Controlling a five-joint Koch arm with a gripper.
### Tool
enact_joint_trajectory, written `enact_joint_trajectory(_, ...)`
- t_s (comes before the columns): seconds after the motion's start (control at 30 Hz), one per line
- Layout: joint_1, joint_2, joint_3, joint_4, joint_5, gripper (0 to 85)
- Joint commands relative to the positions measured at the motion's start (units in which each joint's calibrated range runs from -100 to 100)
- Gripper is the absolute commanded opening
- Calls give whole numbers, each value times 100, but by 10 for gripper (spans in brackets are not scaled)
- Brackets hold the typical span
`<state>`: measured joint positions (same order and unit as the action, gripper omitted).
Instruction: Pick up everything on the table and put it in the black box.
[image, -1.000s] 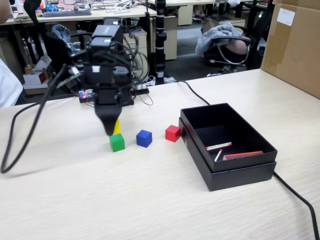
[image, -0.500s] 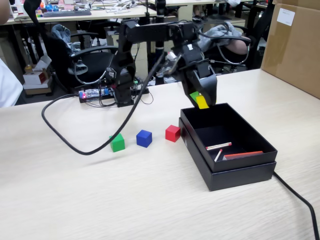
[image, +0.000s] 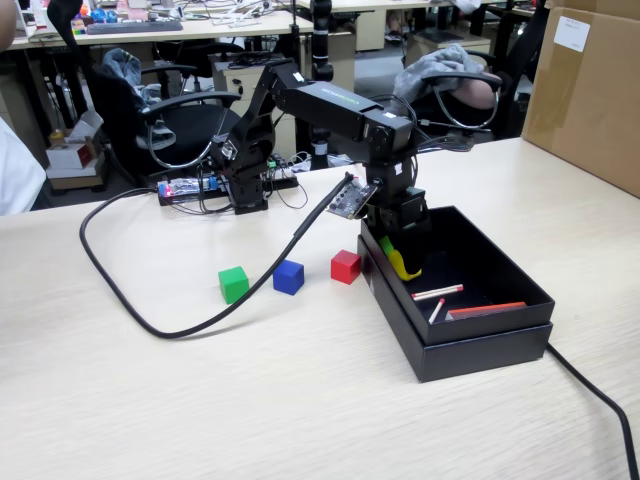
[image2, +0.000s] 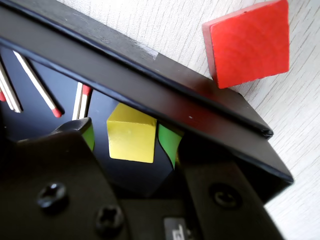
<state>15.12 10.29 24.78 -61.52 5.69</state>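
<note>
Sitting between green-padded fingers, the yellow cube (image2: 131, 134) is loose between the open jaws of the pincer (image: 401, 262) inside the black box (image: 480, 345), centre-right. Red-tipped sticks (image: 437, 293) lie nearby. The red cube (image: 345, 266), blue cube (image: 288, 276) and green cube (image: 233, 284) rest on the bench (image: 300, 400), mid-frame.

Four cubes show: one yellow cube (image2: 131, 139) low in the wrist view's centre, and in the fixed view's middle one green cube (image: 233, 284), one blue cube (image: 288, 277) and one red cube (image: 346, 267). One black box (image: 480, 345) sits right of centre, with three thin red-and-white sticks (image2: 38, 84) visible inside, upper left of the wrist view.
</note>
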Motion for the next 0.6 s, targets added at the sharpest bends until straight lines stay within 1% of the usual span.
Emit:
enact_joint_trajectory(0.0, -107, -840, 169, -30, 54, 283)
enact_joint_trajectory(0.07, -147, -1402, 33, -30, 49, 283)
enact_joint_trajectory(0.2, -327, -2756, -203, -30, 29, 339)
enact_joint_trajectory(0.27, -435, -3422, -284, -30, 0, 339)
enact_joint_trajectory(0.37, -625, -4351, -556, -30, -132, 356)
enact_joint_trajectory(0.47, -835, -5143, -1254, -30, -308, 430)
enact_joint_trajectory(0.57, -1118, -5762, -2206, -30, -488, 476)
